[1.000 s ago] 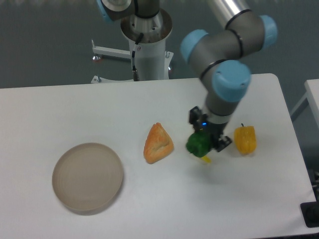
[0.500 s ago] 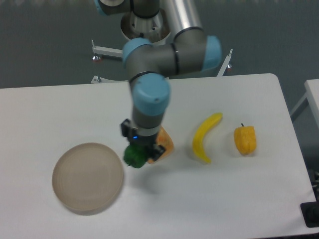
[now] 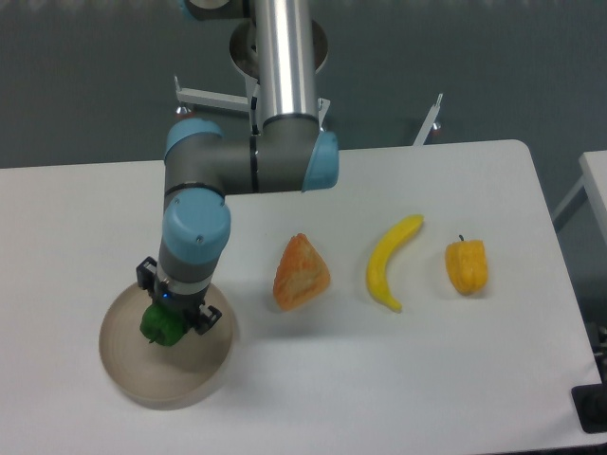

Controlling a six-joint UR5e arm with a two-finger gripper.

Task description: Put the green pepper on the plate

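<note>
The plate (image 3: 128, 374) sits near the desk's front-left corner, and the carry looks nearly done: only lowering and release remain. The pincer (image 3: 174, 318) hangs over the plate's middle, clamped on the green pepper (image 3: 161, 327), which sits between its jaws, just above the dish.

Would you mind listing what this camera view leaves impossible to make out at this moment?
- Whether the green pepper touches the plate: top-down camera view, no height cue.
- The gripper fingertips: hidden by the wrist and pepper.
- The arm's base: cut off by the top edge.
</note>
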